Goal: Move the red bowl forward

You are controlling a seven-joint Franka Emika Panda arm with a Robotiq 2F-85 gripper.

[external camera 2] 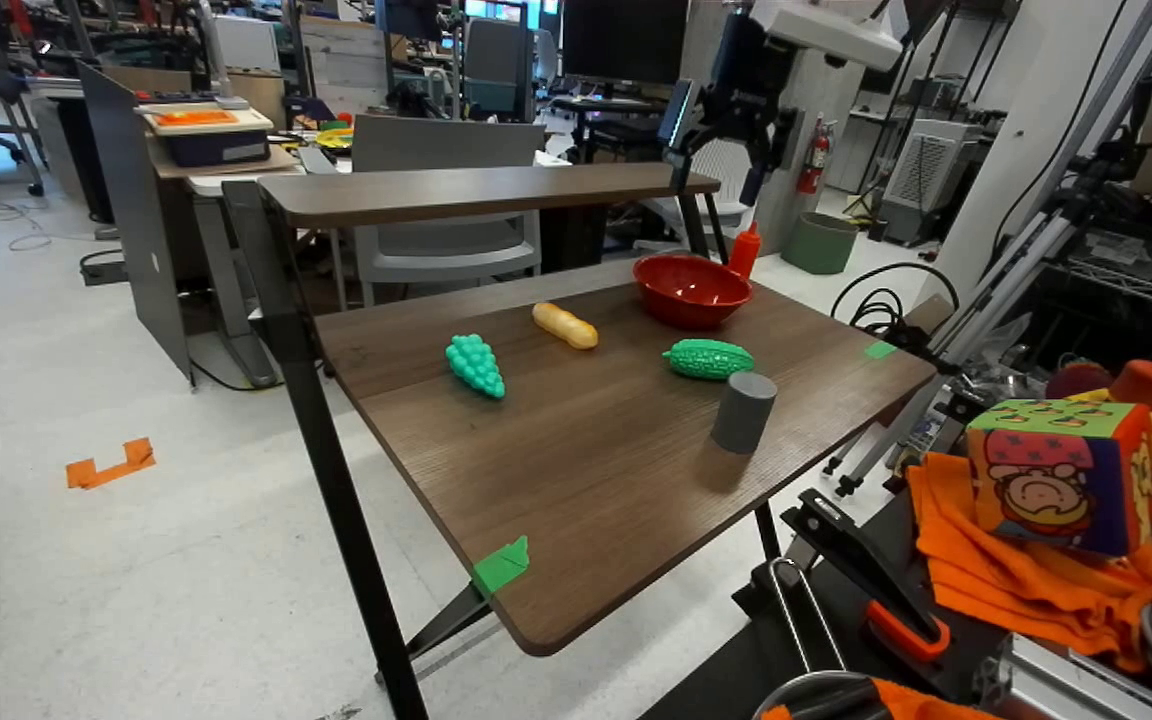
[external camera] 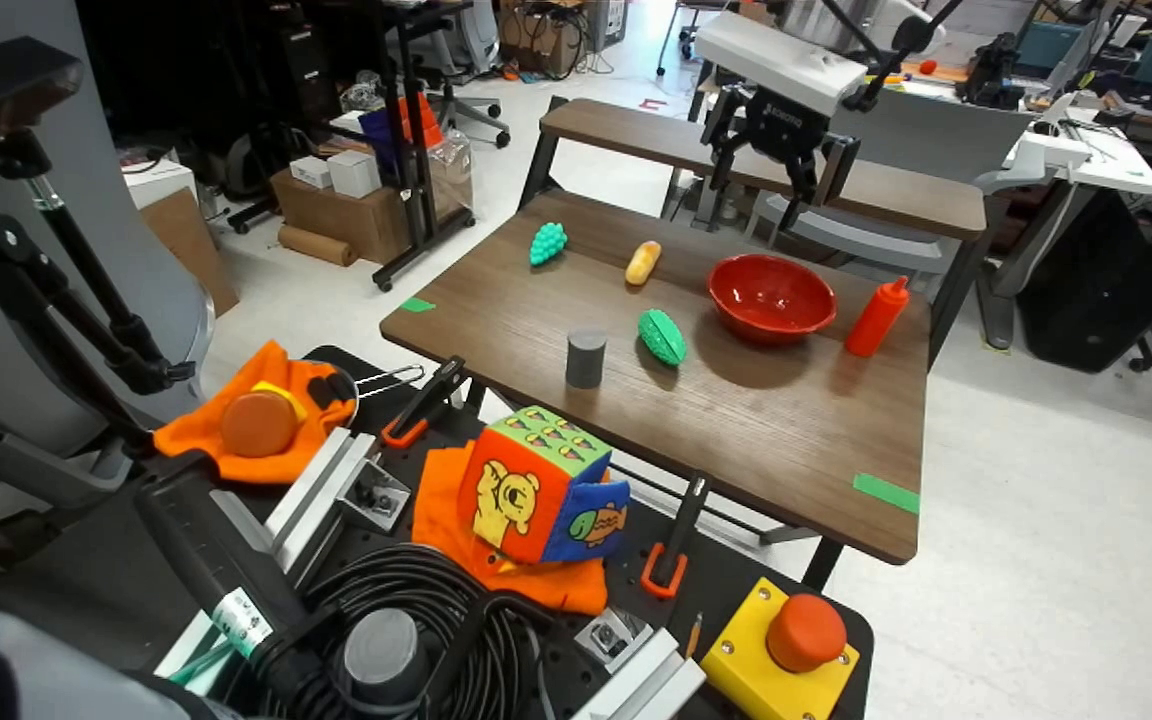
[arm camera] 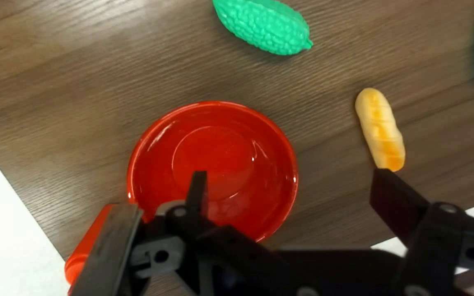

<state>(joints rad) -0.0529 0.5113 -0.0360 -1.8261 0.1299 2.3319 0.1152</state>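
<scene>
The red bowl (external camera: pixel 772 298) sits upright on the brown tabletop (external camera: pixel 796 440); in an exterior view, the red squeeze bottle (external camera: pixel 877 318) stands just beside it at three o'clock. The Robotiq gripper (arm camera: pixel 289 181) hangs above the bowl, spread wide with nothing between its fingers (arm camera: pixel 198 193). Lining up for a grasp looks like the step in hand; the forward move itself is not yet done.

The main danger, I judge, is a poor hold on the rim. In the wrist view one finger overlaps the bowl's interior and the other falls outside it, near four o'clock, so a descent not centred on the wall could press the rim and tip the bowl. The glossy, flared sides may also let a shallow pinch slide off.

In that same view the bottle lies at the bowl's eight o'clock, close enough that a sideways drift or wrist twist would likely topple it. The toy bread roll (arm camera: pixel 381 131), between two and three o'clock, could be clipped by the outer finger. If forward means toward twelve, a low, veering drag might shove the green toy bitter melon (arm camera: pixel 266 26), just past twelve, into the gray cylinder (external camera: pixel 586 360).
</scene>
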